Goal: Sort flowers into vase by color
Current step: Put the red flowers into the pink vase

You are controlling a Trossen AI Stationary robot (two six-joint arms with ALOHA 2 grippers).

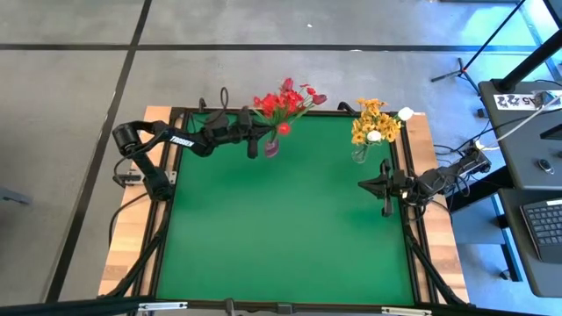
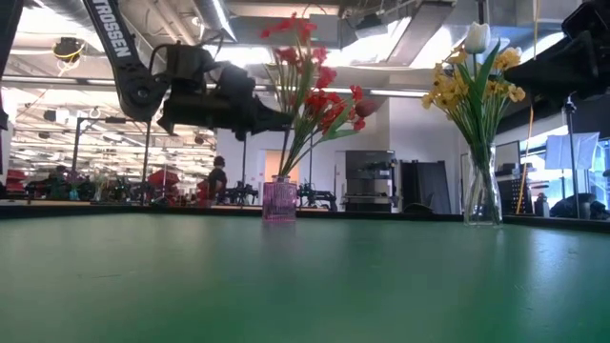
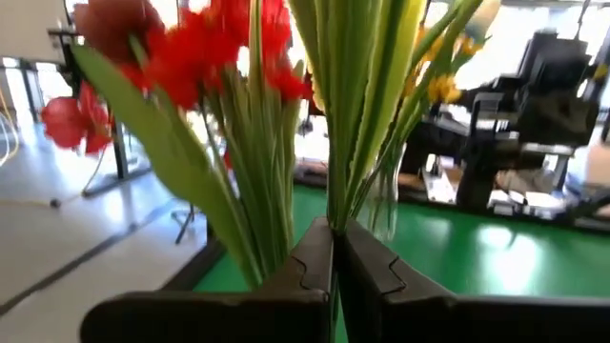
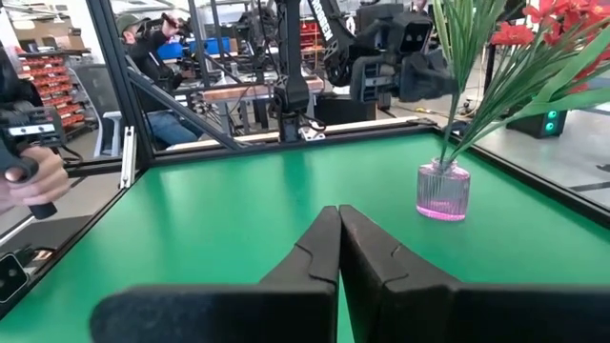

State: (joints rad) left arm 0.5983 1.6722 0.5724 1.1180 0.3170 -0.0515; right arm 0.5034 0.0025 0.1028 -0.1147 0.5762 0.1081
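Note:
A pink glass vase [image 1: 272,147] [image 2: 279,200] stands on the green mat at the far edge. It holds red flowers [image 1: 281,104] [image 2: 319,100] and a dark red tulip [image 2: 367,107]. My left gripper [image 1: 265,138] [image 2: 286,121] reaches level to their stems above the vase and is shut on one. At the far right, a clear vase [image 1: 360,154] [image 2: 483,195] holds yellow-orange flowers [image 1: 373,123] [image 2: 472,81] and a white tulip [image 2: 477,38]. My right gripper [image 1: 362,184] [image 4: 338,214] waits shut at the right edge, touching nothing. My left gripper pinches a green stem [image 3: 334,205] between its two fingers, above the pink vase's mouth. The fingers come level from the table's left and lie across the stem. The stem stands nearly upright, rising to red blossoms [image 2: 286,29], and its lower part runs into the vase.
A black frame [image 1: 171,175] rails in the mat. The mat's middle and near part [image 1: 281,228] lie bare. Beyond the table, a person's hand [image 4: 29,176] holds a controller, and desks with equipment [image 1: 536,167] stand to the right.

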